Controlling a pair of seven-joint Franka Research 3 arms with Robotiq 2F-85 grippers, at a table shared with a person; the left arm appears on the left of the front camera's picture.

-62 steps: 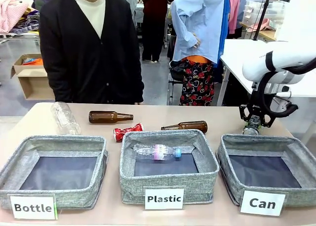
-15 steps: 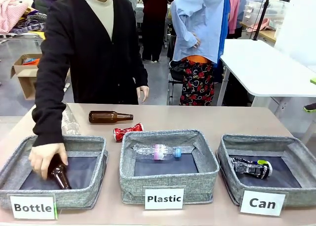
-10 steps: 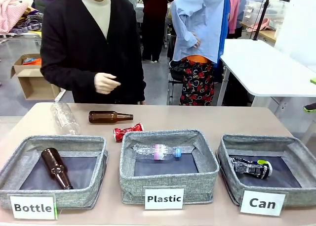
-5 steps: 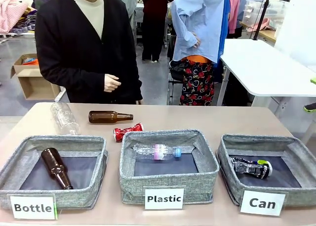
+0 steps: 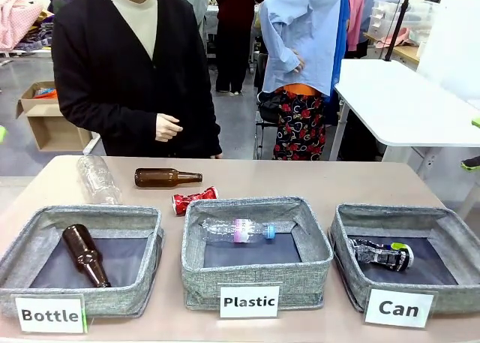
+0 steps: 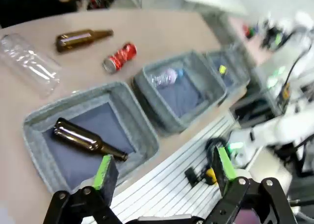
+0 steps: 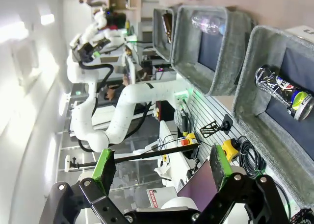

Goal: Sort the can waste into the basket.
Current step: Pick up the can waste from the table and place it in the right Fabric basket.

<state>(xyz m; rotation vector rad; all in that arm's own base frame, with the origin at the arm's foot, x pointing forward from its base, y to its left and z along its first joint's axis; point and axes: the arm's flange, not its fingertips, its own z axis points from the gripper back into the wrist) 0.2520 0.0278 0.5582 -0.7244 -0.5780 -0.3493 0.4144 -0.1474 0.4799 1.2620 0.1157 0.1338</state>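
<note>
The black-and-silver crushed can [image 5: 382, 254] with a green end lies inside the grey basket labelled "Can" [image 5: 397, 212] at the right. The right wrist view shows the same can [image 7: 283, 89] in that basket [image 7: 248, 82], far ahead of my right gripper [image 7: 163, 166], which is open and holds nothing. The shiny red crushed can [image 5: 194, 200] lies on the table just behind the middle basket. It also appears in the left wrist view [image 6: 120, 57]. My left gripper [image 6: 164, 170] hangs open and bare, high above the table's near-left edge.
The "Bottle" basket [image 5: 97, 214] holds a brown bottle [image 5: 85, 254]. The "Plastic" basket [image 5: 255, 272] holds a clear bottle [image 5: 236, 230]. Another brown bottle [image 5: 166, 178] and a clear bottle [image 5: 97, 179] lie behind them. A person stands at the far side, one hand [image 5: 166, 127] held at the waist.
The black-and-silver can has come to lie in the "Can" basket and the right arm has left the front view. The person put a brown bottle into the "Bottle" basket, then drew the hand back.
</note>
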